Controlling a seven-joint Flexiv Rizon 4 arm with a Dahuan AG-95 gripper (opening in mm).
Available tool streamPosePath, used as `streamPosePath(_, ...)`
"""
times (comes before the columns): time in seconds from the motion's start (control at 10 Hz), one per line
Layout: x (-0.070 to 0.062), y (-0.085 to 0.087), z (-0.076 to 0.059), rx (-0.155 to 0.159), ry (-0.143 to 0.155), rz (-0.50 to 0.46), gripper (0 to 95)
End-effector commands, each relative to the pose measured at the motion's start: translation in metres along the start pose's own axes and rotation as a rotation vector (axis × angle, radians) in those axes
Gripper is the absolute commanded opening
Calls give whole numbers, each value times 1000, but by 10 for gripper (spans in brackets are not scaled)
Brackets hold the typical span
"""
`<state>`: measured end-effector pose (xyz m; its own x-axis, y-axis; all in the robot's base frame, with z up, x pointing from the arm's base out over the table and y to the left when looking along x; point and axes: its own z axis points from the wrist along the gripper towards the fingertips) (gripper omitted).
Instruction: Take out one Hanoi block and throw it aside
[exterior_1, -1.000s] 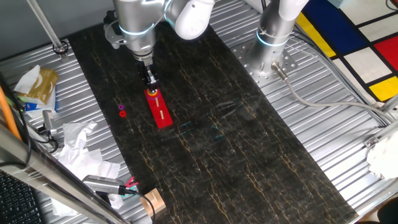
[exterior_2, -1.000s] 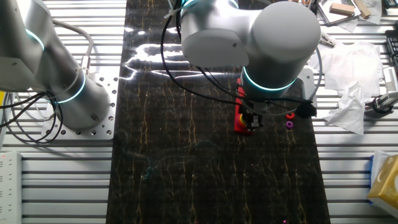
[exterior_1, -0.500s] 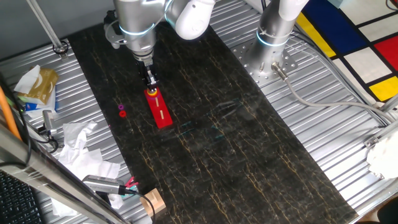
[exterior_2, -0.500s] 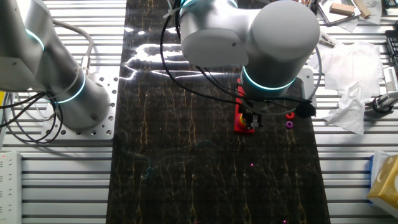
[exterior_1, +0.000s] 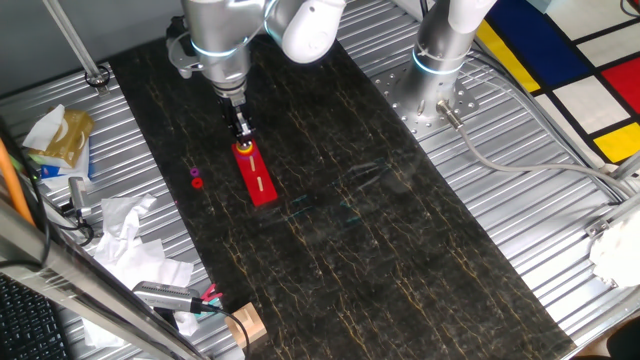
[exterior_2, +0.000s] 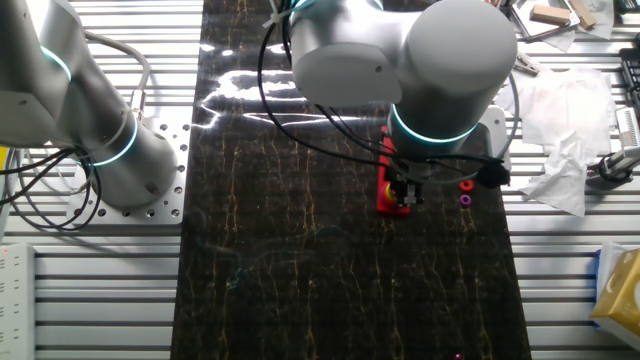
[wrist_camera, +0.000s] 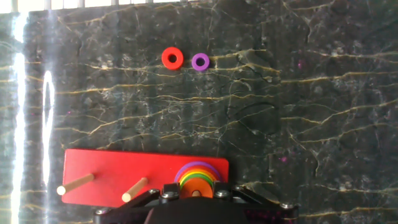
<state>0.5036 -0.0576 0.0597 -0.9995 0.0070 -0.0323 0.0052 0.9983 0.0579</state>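
At the bottom edge of the hand view, the gripper (wrist_camera: 194, 194) sits directly over one end of the long red peg board (wrist_camera: 118, 174), right above a stack of ring discs (wrist_camera: 196, 176) that shows bands of purple, yellow, green and orange around a peg. The dark fingertips show there, apart, one on each side of the orange disc, but whether they are pinching it cannot be told. Two bare wooden pegs (wrist_camera: 74, 184) stand on the rest of the board, one near the far end and one in the middle.

Farther out on the dark marbled mat (wrist_camera: 311, 112), well apart from the board, the Hanoi block (wrist_camera: 172, 58) lies flat, a small orange-red ring. Just beside it, with a narrow gap between them, lies a purple ring (wrist_camera: 200, 61) of slightly smaller size.

From one fixed view, the gripper (exterior_1: 242, 132) points straight down at the upper end of the peg board (exterior_1: 256, 174), which lies at a slant on the mat (exterior_1: 400, 250). The Hanoi block (exterior_1: 198, 183) and the purple ring (exterior_1: 194, 172) lie to the side of the board, close to the mat's edge. Crumpled white paper (exterior_1: 130, 235) sits on the ribbed metal table (exterior_1: 520, 200) beyond that edge.

From the other fixed view, the arm's bulky wrist hides most of the board (exterior_2: 386, 196); the gripper (exterior_2: 404, 192) hangs over it, and the Hanoi block (exterior_2: 466, 185) and purple ring (exterior_2: 465, 199) show beside it.
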Motion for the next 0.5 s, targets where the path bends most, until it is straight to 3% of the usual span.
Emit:
streamPosePath(0.1,0,0,-6,-2,4,-6,0)
streamPosePath(0.5,-3,0,-32,-5,16,-6,0)
